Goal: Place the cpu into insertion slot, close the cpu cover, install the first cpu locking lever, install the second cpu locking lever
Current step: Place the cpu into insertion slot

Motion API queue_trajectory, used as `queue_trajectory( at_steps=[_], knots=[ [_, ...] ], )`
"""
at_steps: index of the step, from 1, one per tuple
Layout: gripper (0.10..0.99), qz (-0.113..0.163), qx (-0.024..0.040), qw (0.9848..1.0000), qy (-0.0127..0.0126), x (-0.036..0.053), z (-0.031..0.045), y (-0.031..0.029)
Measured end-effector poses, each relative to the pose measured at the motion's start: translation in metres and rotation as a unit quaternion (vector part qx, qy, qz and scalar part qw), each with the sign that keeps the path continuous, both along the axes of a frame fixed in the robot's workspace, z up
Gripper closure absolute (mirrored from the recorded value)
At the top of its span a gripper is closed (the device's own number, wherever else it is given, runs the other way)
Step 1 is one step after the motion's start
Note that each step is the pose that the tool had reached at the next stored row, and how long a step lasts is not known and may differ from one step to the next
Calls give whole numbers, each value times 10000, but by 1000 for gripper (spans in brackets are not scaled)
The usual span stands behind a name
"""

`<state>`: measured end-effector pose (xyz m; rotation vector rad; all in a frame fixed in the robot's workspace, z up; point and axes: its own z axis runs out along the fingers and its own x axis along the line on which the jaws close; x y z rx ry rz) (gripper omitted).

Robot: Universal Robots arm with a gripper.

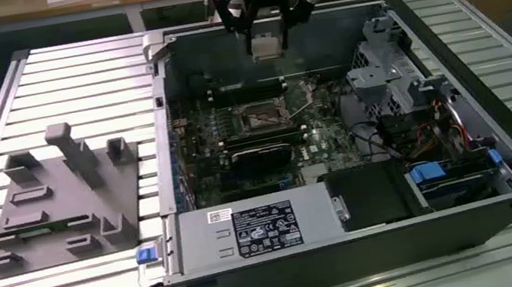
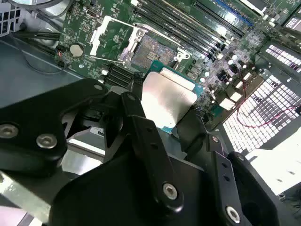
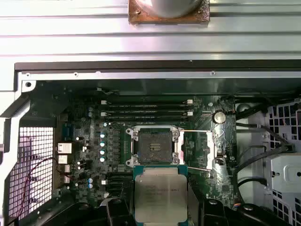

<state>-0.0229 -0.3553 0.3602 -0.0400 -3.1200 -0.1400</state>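
The end effector [image 1: 265,43] grips the cpu [image 3: 161,195] above the bare slot [image 3: 154,143]. The cover [image 3: 211,149] stands open, and only the pick is finished so far.

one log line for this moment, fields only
tool: shut on pale silver-grey square cpu | dark square insertion slot: empty | thin silver metal cpu cover: open | cpu: aloft, unseated

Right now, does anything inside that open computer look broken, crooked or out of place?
Nothing stands out. The gripper holds the cpu above the motherboard, the insertion slot lies bare, and the cpu cover is swung open beside it, which looks deliberate rather than damaged.
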Motion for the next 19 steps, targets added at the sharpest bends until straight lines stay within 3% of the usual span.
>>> queue_trajectory(
  at_steps=[19],
  knots=[
    [549, 0, 0, 10000, 0, 0, -56, 0]
  ],
)
